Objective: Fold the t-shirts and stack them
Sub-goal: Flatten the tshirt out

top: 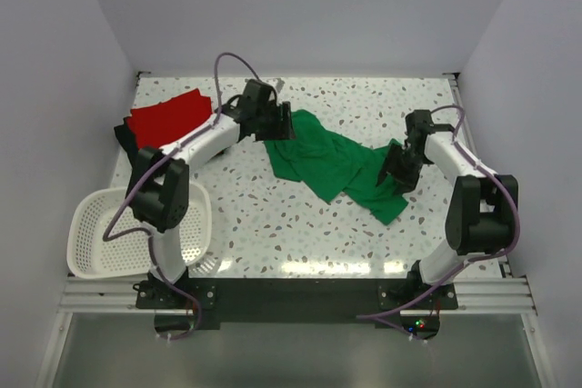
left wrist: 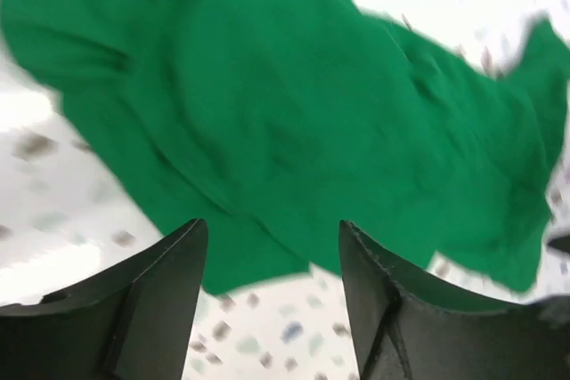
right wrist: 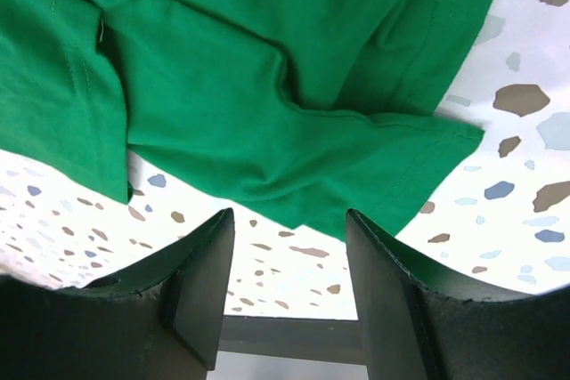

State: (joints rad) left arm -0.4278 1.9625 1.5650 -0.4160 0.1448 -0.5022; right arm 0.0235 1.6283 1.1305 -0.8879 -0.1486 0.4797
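A bright green t-shirt lies crumpled and stretched diagonally across the middle of the speckled table. A red t-shirt lies folded at the back left on a black t-shirt, of which only an edge shows. My left gripper is open and empty over the green shirt's back left end; the shirt fills the left wrist view. My right gripper is open and empty over the shirt's right end, where a hemmed edge lies just beyond the fingers.
A white slotted plastic basket stands at the front left by the left arm's base. White walls close the table on three sides. Bare speckled tabletop lies in front of the green shirt.
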